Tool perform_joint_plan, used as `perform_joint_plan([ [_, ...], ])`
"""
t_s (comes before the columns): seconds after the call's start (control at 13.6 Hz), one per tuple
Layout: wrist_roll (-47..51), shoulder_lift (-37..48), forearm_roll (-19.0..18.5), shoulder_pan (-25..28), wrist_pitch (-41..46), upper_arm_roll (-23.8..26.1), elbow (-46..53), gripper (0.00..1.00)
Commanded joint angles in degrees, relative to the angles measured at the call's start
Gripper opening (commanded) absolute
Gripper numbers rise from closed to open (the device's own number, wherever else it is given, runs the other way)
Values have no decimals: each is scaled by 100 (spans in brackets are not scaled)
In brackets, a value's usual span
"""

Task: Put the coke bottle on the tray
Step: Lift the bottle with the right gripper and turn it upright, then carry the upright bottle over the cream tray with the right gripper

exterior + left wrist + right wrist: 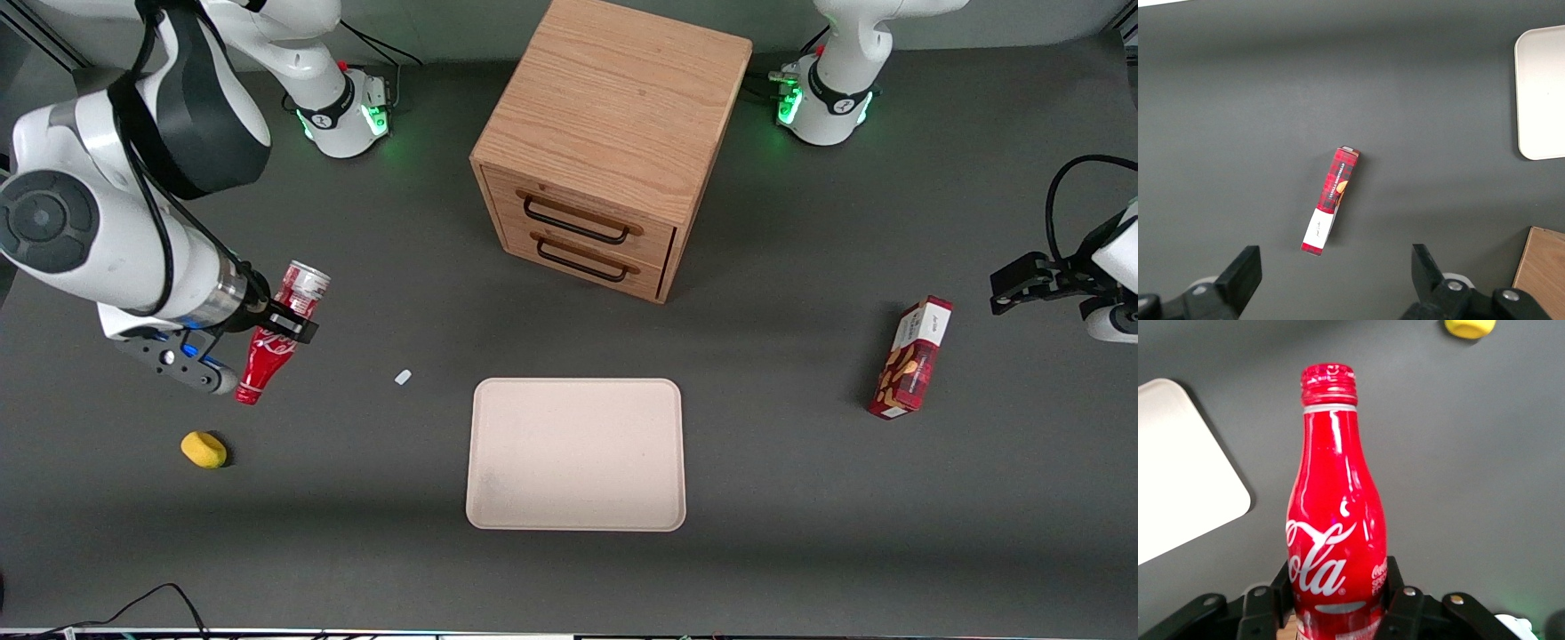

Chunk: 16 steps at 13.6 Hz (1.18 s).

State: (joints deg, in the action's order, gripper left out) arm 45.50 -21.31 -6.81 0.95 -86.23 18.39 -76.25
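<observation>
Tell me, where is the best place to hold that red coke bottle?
Around its wide lower body, one finger on each side, as the hand shut on the coke bottle does. The body there is round and even, while the neck narrows toward the cap, so fingers would probably slip there.

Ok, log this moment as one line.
phase: carry | gripper: shut on bottle, held tilted above table, toward working arm's end | tray: bare | bottle not yet on tray

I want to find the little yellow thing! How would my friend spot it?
Start at the big beige tray, then look toward the working arm's end of the table. Below the gripper holding the red coke bottle lies a small rounded yellow lump, the only yellow thing.
</observation>
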Motion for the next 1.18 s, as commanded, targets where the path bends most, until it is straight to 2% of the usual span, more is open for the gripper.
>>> perform_joint_plan([
  [0.0,-24,-1056,56,440,615,-3,1565,0],
  [0.15,20,-1435,39,826,626,-64,1998,0],
  [0.22,20,-1611,30,1150,617,-316,2200,0],
  [0.37,12,-2006,56,2045,503,-1123,2578,0],
  [0.44,11,-2191,83,2302,267,-1302,2684,0],
  [0.81,-67,-2965,100,2559,-1218,-1303,2676,0],
  [1.1,-1041,-3422,205,2489,-1711,-1294,2676,0],
])
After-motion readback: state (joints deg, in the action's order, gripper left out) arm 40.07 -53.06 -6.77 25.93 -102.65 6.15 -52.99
